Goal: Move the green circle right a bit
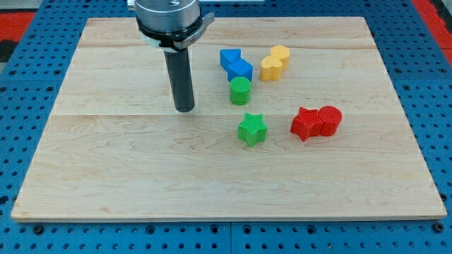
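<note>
The arm stands upright over the wooden board (106, 162), and my tip (184, 109) rests on it, holding nothing. The green circle (240, 91) sits near the tip's right, untouched, just below 1 blue block (236, 65).

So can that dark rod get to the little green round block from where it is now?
Probably yes: my tip stands to the view's left of the green circle, with only bare wooden board between them.
</note>
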Action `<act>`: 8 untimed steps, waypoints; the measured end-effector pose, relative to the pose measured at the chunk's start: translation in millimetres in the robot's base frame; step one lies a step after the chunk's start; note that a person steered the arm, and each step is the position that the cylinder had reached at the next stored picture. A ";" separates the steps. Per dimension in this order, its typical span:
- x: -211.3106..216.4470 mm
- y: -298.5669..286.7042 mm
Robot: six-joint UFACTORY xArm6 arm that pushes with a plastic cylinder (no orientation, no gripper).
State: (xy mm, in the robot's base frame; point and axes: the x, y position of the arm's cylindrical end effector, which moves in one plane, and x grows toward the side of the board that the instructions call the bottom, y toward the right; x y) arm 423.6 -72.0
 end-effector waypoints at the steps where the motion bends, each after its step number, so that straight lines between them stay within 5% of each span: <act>1: -2.3 5.9; 8: -48.1 49.6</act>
State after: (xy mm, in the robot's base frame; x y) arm 375.5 -22.4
